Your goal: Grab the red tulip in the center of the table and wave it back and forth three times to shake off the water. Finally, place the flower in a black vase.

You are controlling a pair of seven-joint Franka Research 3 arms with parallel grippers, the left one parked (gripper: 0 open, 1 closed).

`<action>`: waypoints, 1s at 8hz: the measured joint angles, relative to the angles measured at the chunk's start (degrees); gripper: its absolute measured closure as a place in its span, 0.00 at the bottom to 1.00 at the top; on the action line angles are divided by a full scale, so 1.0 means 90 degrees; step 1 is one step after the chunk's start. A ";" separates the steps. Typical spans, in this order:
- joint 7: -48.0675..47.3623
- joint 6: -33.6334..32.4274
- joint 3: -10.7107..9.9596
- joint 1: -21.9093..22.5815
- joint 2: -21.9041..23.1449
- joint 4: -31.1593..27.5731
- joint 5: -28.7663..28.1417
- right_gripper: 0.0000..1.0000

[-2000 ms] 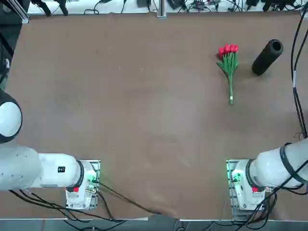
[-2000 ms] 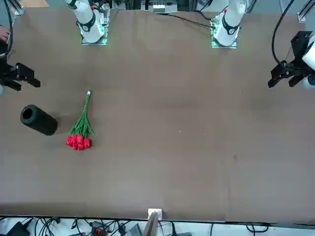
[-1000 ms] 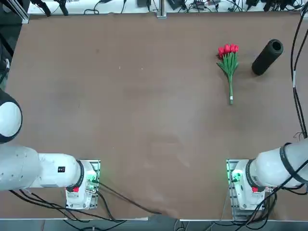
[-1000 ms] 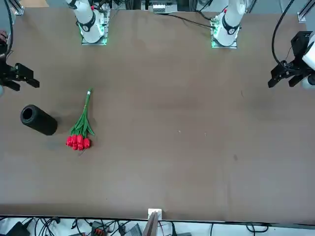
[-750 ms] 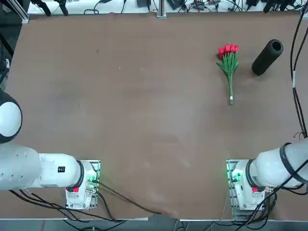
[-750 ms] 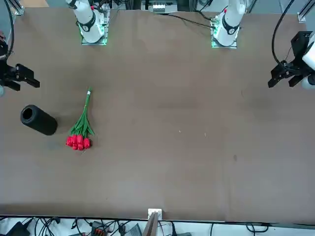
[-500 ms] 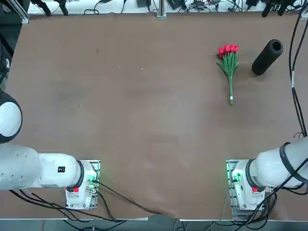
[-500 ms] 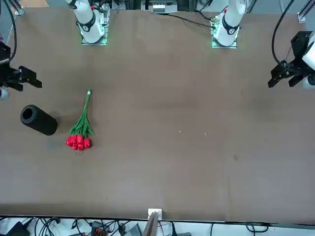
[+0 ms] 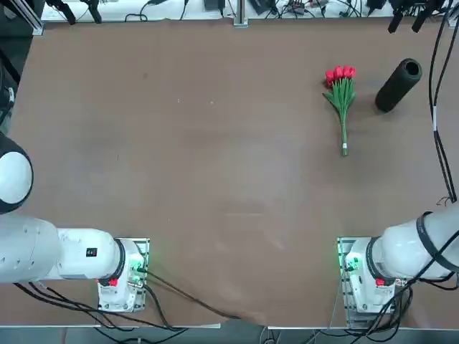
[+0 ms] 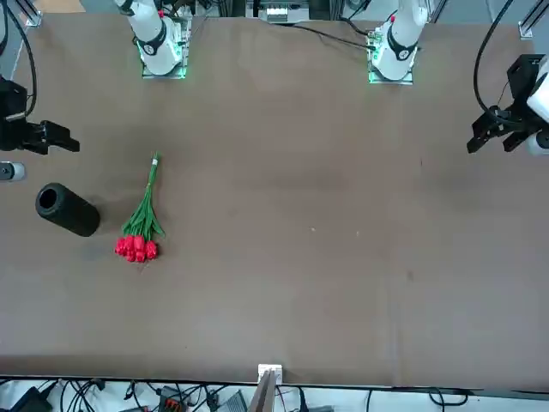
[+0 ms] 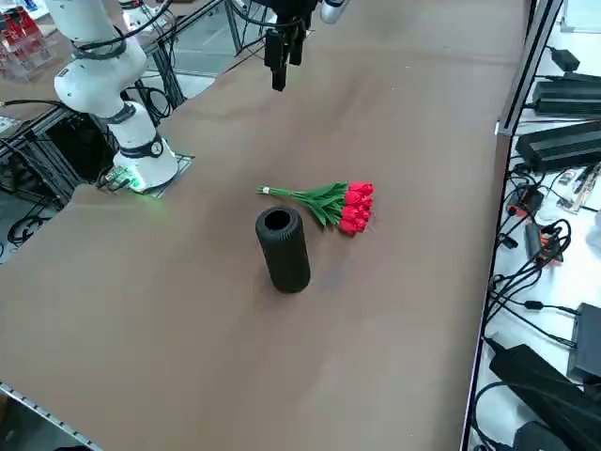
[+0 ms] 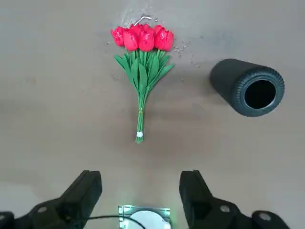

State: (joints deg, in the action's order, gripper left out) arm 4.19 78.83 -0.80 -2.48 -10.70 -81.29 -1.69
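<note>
My right gripper (image 12: pixel 140 195) hangs high over the table (image 9: pixel 179 158), fingers (image 12: pixel 85 191) spread wide and empty, pointing down at the bare brown surface on my own side of the flowers. From the side camera it shows as a dark pair of fingers well above the tabletop, clear of everything on it.

The red tulip (image 9: pixel 341 100) lies flat on the table, red heads toward the far edge and its pale-tipped stem toward my base. Just beside it, apart from it, the black vase (image 9: pixel 399 84) stands upright, round mouth facing up. Neither one touches the other.

Compared with a second ago, my gripper has slid a little further in over the table in the front camera, edging toward the flowers, and its fingertips now show at the far edge of the overhead picture. The tulip and the vase are exactly where they were.
</note>
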 joint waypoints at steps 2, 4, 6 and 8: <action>-0.0252 0.0000 0.0006 0.0039 -0.0007 -0.0002 0.0000 0.00; -0.0343 0.0001 0.0012 0.0054 -0.0037 -0.0003 0.0078 0.00; -0.0396 0.0073 0.0029 0.0082 -0.0060 -0.0003 0.0209 0.00; -0.0432 0.0448 0.0038 0.0142 -0.0096 -0.0004 0.0303 0.00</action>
State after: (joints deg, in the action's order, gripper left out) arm 0.30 82.86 -0.46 -1.20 -11.56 -81.33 1.04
